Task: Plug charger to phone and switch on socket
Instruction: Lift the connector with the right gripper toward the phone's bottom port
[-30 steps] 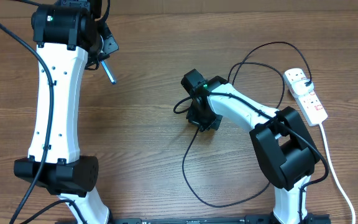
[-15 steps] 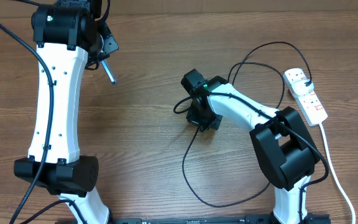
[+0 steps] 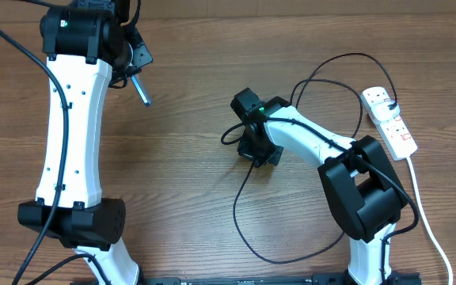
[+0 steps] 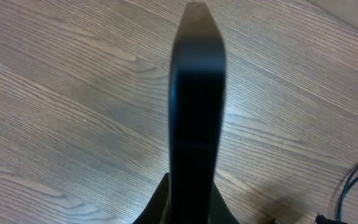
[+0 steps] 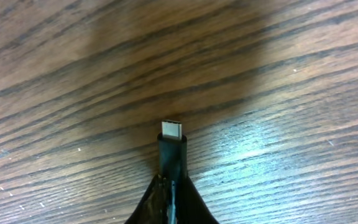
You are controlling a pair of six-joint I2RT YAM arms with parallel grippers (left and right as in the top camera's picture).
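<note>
Right gripper point(image 5: 169, 194) clamped charger point(image 5: 172, 148) tip, left of socket point(image 3: 392, 120) | left gripper point(image 3: 134, 77) clamped phone point(image 4: 195, 93) | tip likely needed lining up straight

Overhead cam: straight down, far, whole tabletop point(image 3: 188, 158). Wrist cams: fwd past left claw point(image 4: 190, 208), right claw point(image 5: 171, 202), v. close to same tabletop.

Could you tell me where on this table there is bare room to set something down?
The widest bare patch of the table lies between the left arm and the right gripper, down to the front edge. The right side is crowded: the charger loops on both sides of the right arm, with the socket and its white cord beyond.
</note>
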